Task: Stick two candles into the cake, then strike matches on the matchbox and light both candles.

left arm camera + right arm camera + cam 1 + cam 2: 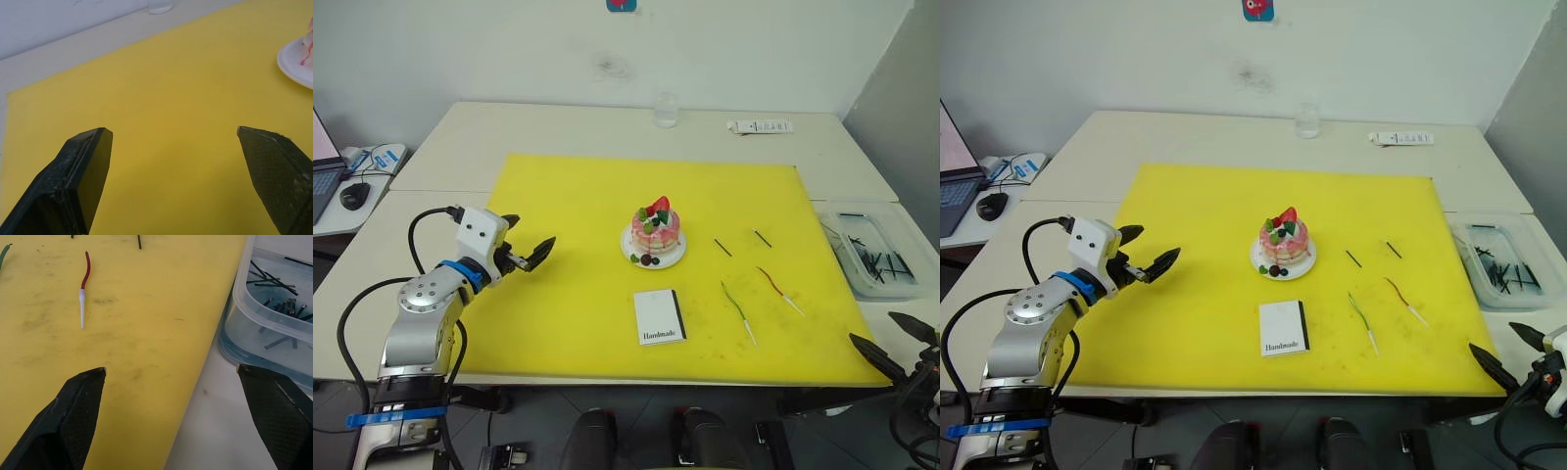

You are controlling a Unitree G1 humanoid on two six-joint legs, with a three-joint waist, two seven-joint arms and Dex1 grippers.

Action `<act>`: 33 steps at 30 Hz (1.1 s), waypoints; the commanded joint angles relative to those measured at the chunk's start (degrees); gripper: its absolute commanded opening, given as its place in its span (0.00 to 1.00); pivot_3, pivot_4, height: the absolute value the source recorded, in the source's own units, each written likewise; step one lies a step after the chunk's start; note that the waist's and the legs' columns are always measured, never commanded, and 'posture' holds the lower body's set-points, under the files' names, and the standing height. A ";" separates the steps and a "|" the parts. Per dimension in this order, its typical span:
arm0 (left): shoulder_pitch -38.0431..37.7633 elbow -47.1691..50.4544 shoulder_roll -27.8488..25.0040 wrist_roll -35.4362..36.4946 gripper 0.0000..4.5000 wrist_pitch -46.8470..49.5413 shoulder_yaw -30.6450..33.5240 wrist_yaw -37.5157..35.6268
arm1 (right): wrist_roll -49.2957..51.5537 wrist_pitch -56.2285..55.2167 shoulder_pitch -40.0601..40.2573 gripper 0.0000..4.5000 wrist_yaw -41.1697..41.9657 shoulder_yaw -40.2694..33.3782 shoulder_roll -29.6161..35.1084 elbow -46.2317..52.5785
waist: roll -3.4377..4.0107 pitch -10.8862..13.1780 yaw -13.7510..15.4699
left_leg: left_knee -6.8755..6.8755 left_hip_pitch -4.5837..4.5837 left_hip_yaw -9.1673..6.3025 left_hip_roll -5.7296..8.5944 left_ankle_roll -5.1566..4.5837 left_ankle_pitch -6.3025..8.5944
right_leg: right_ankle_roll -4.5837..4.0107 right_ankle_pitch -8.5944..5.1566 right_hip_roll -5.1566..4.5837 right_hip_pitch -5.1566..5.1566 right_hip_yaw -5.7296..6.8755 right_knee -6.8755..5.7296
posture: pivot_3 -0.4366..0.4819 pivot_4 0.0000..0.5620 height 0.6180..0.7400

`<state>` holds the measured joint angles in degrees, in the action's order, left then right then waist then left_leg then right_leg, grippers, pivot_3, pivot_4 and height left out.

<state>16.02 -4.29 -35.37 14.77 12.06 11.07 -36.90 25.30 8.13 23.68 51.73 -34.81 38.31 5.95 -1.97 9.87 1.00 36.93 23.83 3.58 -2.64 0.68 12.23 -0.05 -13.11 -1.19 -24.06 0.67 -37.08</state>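
On the yellow mat (pixel 578 196), both candles lie right of the cake (pixel 655 233): green candle (pixel 736 307), red candle (pixel 775 287). Both tools gape empty: right tool (pixel 891 339) nearest; left tool (pixel 526 245) far. Pinch the red shaft mid-length, gently.

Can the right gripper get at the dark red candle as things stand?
Probably yes: the right gripper is open at the mat's near right corner, and only bare yellow mat lies between it and the dark red candle.
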 commanded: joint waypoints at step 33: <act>-5.87 27.97 -3.25 13.33 1.00 11.68 -6.75 -13.19 | 2.84 9.54 -5.64 0.99 -1.71 8.69 0.82 12.46 | 0.01 -0.01 -0.52 | 0.02 0.01 0.00 -0.01 0.00 0.00 | 0.01 0.01 -0.04 0.01 -0.03 -0.02 | 0.48 0.27 1.00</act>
<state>9.79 16.20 -38.11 24.34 20.48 5.88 -49.34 28.14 17.58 18.77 50.61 -26.79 39.03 17.60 -1.96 9.85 0.48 36.97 23.85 3.57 -2.64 0.67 12.23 -0.06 -13.11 -1.22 -24.05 0.65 -37.10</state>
